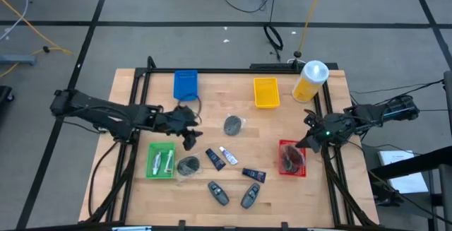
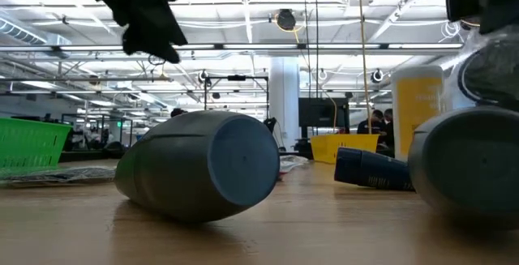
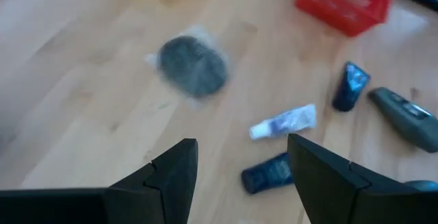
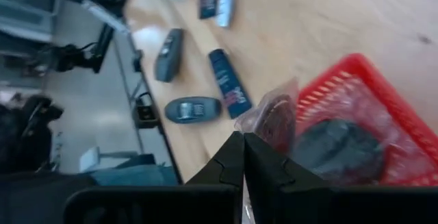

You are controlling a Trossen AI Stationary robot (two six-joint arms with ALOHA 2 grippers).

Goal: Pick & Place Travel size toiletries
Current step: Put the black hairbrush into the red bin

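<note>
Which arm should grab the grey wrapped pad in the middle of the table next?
Left, probably. The left gripper hangs open near the grey wrapped pad, facing it in its wrist view. The right gripper is shut over the red tray, farther off.

In the low view, at the right edge, we lose most of a grey oblong piece to the frame. In the left wrist view the grey wrapped pad is blurred, and the red tray is cut by the top edge. In the right wrist view, wrapped pads in that tray blur together; we cannot count them.
</note>
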